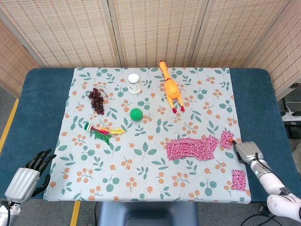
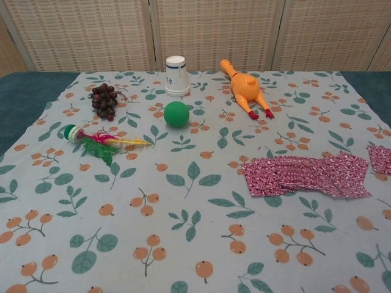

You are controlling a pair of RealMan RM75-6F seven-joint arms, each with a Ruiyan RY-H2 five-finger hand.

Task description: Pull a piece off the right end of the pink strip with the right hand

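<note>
The pink strip [image 1: 190, 148] lies flat on the floral cloth at the right front; the chest view shows the strip [image 2: 305, 176] too. A small pink piece [image 1: 226, 140] sits just off its right end with a narrow gap between them. My right hand [image 1: 246, 151] presses down on that piece at its right edge with an orange-tipped finger. In the chest view only the piece [image 2: 380, 160] shows at the right border; the hand is out of frame there. My left hand [image 1: 26, 178] hangs off the front left corner, fingers apart and holding nothing.
Another small pink piece [image 1: 239, 179] lies near the cloth's front right corner. Further back are a rubber chicken [image 1: 171, 87], green ball [image 1: 136, 114], white cup [image 1: 134, 83], grapes [image 1: 97, 100] and a feathered toy [image 1: 101, 131].
</note>
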